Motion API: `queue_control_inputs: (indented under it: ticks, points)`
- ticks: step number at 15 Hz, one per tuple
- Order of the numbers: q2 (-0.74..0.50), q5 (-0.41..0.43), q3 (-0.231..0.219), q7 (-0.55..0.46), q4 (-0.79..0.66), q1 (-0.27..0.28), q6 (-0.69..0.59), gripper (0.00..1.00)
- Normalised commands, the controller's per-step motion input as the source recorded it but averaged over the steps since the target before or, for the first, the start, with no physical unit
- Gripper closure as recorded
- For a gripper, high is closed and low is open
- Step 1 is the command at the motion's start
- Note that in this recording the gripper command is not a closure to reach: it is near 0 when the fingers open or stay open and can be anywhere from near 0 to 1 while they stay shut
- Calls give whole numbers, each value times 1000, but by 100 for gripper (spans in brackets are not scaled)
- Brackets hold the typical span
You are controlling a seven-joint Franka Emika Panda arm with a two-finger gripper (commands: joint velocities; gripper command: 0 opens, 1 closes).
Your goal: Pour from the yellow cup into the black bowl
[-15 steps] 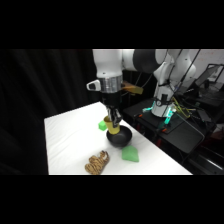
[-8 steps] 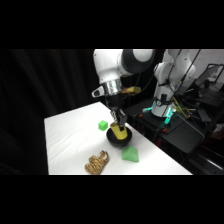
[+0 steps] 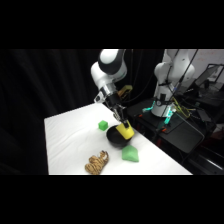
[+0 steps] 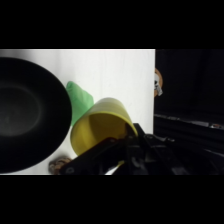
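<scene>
Arm's white links stand out against the dark backdrop in side view, and read clearly down to the wrist. The gripper (image 3: 121, 120) itself is a dark blur there. In wrist view the gripper (image 4: 117, 150) shows as black linkage rising from the bottom edge, w/ its fingers pinching the yellow cup (image 4: 100, 130) at the lower rim; fingertips mostly hidden by the cup.

The yellow cup (image 3: 126, 131) is tilted, held over the black bowl (image 3: 118, 137), mouth toward the bowl side. Cup contents can't be made out. In wrist view the black bowl (image 4: 27, 115) is cut off at left, inside just dark.

Count: 1 cup, 1 bowl, 1 small green cube (image 3: 103, 125) just beyond the bowl, 1 light-green block (image 3: 130, 154) near the bowl's front, 1 striped tiger toy (image 3: 97, 163) at the white table (image 3: 70, 140) front edge, partly cropped by the frame bottom. In wrist view the light-green block (image 4: 80, 100) is half hidden behind cup and bowl.
</scene>
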Motion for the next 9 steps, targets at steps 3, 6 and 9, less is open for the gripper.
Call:
queue_control_inputs:
  ticks: [3,6,9]
  points:
    - [224,263,-65,-454,251,-137,-576,20]
    - [166,143,-52,-280,226,-84,-435,20]
    - [102,57,-49,-157,178,-40,-262,20]
